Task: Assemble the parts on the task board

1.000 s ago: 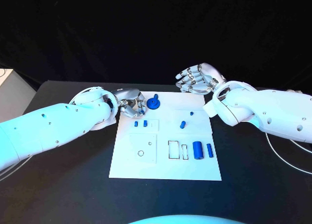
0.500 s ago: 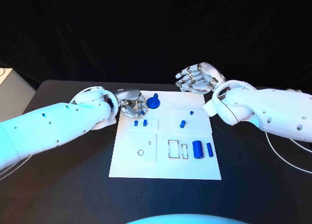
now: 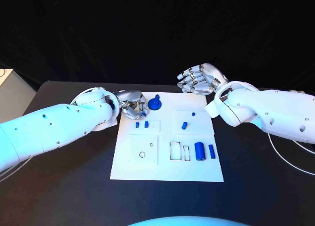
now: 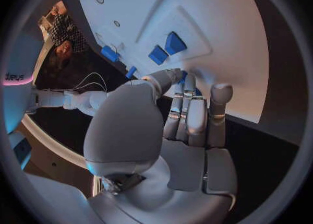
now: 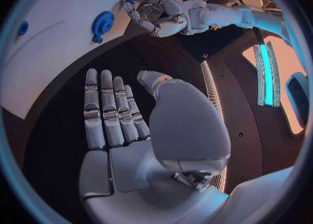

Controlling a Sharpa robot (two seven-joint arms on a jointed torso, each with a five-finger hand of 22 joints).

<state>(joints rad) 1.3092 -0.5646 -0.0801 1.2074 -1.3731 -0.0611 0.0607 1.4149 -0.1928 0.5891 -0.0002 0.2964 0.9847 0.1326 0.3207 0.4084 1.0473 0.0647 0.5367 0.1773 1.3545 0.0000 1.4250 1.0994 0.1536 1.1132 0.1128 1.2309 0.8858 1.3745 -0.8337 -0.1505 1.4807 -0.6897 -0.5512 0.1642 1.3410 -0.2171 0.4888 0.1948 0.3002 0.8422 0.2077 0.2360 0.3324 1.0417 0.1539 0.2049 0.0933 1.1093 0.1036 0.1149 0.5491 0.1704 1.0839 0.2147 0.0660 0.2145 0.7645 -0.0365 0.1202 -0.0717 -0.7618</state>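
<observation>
Left hand curled beside the blue disc on the board, grasp unclear; right hand spread, empty, beyond it.

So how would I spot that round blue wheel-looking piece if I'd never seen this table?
Find the white task board in the middle of the black table, then go to its far edge. Beside the left hand lies the round part, the only disc-shaped blue piece; the other blue pieces are small pegs and cylinders.

left hand: fingers curled inward | right hand: raised, fingers straight, holding nothing
</observation>
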